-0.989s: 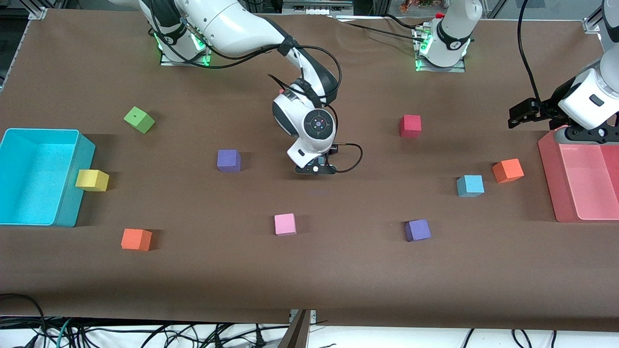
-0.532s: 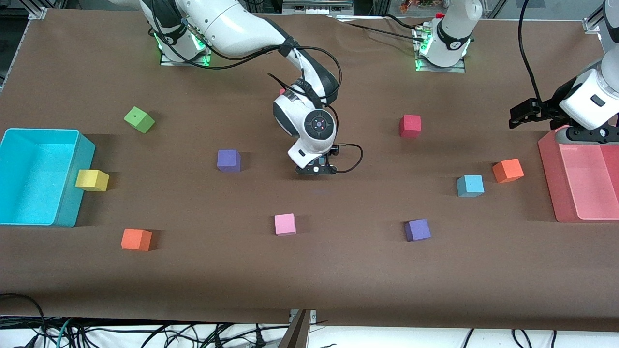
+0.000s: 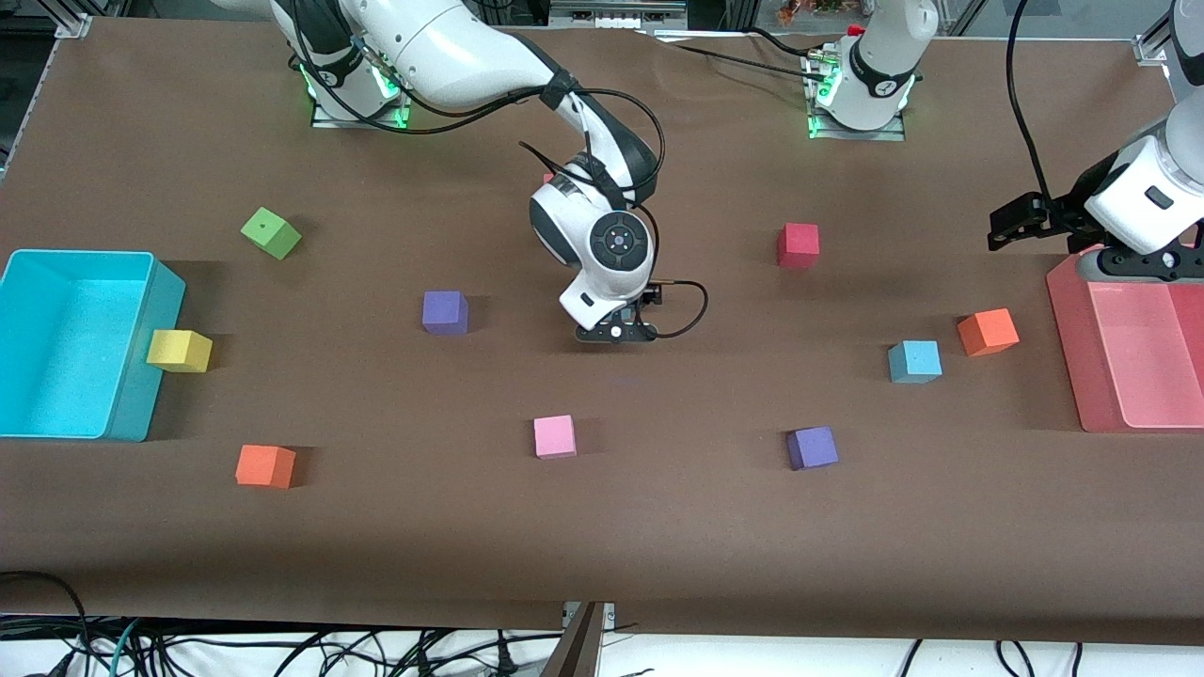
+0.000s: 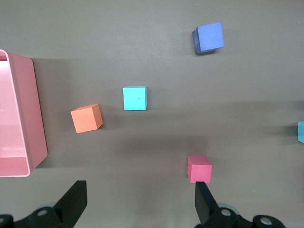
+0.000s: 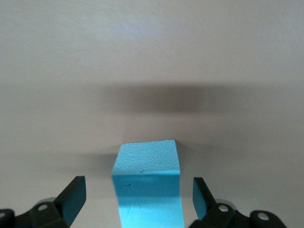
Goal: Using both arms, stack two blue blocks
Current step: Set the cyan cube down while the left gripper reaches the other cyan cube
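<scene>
Jaws spread on right gripper [image 5: 135, 197] astride blue block [image 5: 147, 183], apparently clear of it, left gripper [image 4: 137, 202] open above pink bin [image 3: 1129, 353], second blue block [image 3: 914, 361] beside orange cube [image 3: 988, 331].

counter [image 3: 658, 527]: plain dark brown
blue blocks: light sky-blue, one [image 3: 914, 361] at right of the front frame, one [image 5: 147, 183] filling the lower middle of the right wrist frame
purple cubes [image 3: 445, 312] [image 3: 813, 448]: indigo
orange cubes [image 3: 265, 465] [image 3: 988, 332]: bright orange
pink cube [image 3: 554, 436]: pale pink
red cube [image 3: 798, 244]: crimson
green cube [image 3: 271, 232]: lime
yellow cube [image 3: 179, 351]: mustard
bin [image 3: 132, 414], far left: cyan
tray [image 3: 1072, 357], far right: translucent pink
arms: white, black joints
end effectors [image 4: 140, 202] [image 5: 138, 197]: black
</scene>
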Controlling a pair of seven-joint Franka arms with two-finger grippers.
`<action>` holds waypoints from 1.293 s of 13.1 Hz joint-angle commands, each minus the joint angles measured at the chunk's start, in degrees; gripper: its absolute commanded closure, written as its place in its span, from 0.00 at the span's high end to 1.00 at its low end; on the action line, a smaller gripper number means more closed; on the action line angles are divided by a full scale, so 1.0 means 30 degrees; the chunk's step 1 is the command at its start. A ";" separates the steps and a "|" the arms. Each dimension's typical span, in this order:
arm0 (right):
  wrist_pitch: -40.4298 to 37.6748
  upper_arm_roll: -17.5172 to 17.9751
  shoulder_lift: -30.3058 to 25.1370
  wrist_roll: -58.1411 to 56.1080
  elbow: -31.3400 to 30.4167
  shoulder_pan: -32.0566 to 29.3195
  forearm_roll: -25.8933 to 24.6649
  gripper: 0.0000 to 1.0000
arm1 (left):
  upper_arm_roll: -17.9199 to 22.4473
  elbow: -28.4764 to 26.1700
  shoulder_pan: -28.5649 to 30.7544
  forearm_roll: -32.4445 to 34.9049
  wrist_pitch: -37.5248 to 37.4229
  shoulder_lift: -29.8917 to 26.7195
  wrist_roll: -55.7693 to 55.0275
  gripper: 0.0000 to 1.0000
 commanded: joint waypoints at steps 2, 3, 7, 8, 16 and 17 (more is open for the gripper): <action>-0.0449 -0.0104 -0.1198 -0.2602 0.0054 -0.0331 0.0282 0.99 | -0.0117 -0.0458 0.0238 -0.0219 0.0833 0.0130 0.0222 1.00; -0.0449 -0.0075 -0.1402 -0.3680 0.0025 -0.0391 0.0311 0.99 | -0.0058 -0.0485 0.0239 -0.0277 0.0862 0.0072 0.0222 1.00; -0.0420 -0.0104 -0.1872 -0.9828 -0.0122 -0.0801 0.0399 1.00 | 0.0175 -0.2207 0.0209 -0.0248 0.3110 -0.0161 0.0222 1.00; -0.0449 -0.0104 -0.2105 -1.0771 -0.0151 -0.1034 0.0399 1.00 | 0.0206 -0.3171 0.0180 -0.0219 0.4046 -0.0279 0.0222 1.00; -0.0194 -0.0661 -0.6874 -2.3214 -0.6901 -0.2937 0.5047 1.00 | 0.0294 -0.8454 0.0004 -0.0190 1.0443 0.0070 0.0163 1.00; 0.0539 -0.0690 -0.7491 -2.4508 -0.8340 -0.3143 0.5927 1.00 | 0.0294 -0.8396 -0.0025 -0.0190 1.0443 0.0594 0.0163 1.00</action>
